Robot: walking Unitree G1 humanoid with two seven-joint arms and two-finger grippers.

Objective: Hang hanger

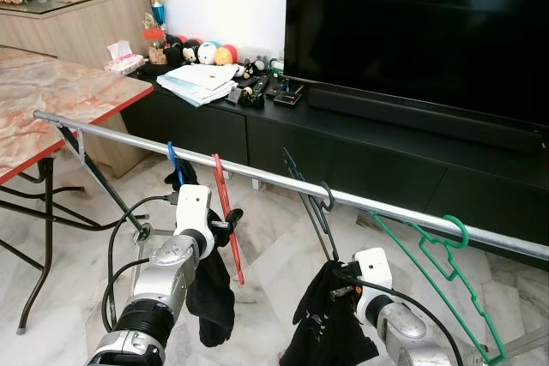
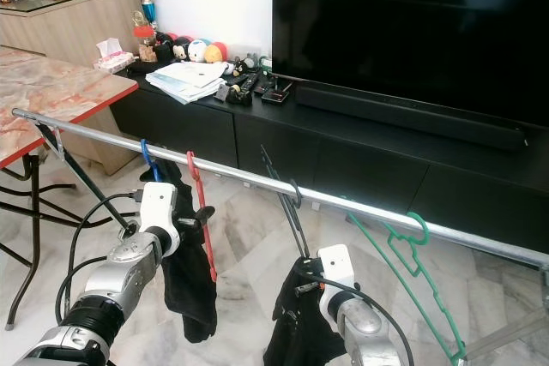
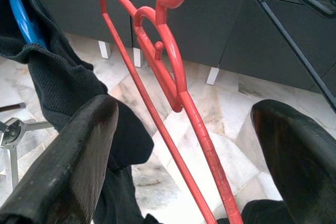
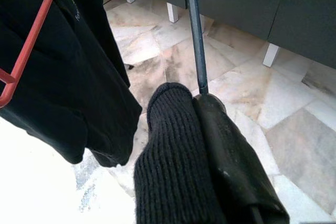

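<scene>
A: Head view: the black hanger hooks the rail at centre; right pincer below, clamped on its lower end with a dark garment.

B: Left wrist: left pincer wide around the red hanger. Right wrist: the grip holds; release seems next. No readable writing.

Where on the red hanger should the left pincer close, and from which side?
On the red hanger's straight ribbed bar just below its hook. It already hangs on the rail, running between the open left pincer's fingers, so coming in from the robot's side, fingers either side, seems best.
</scene>
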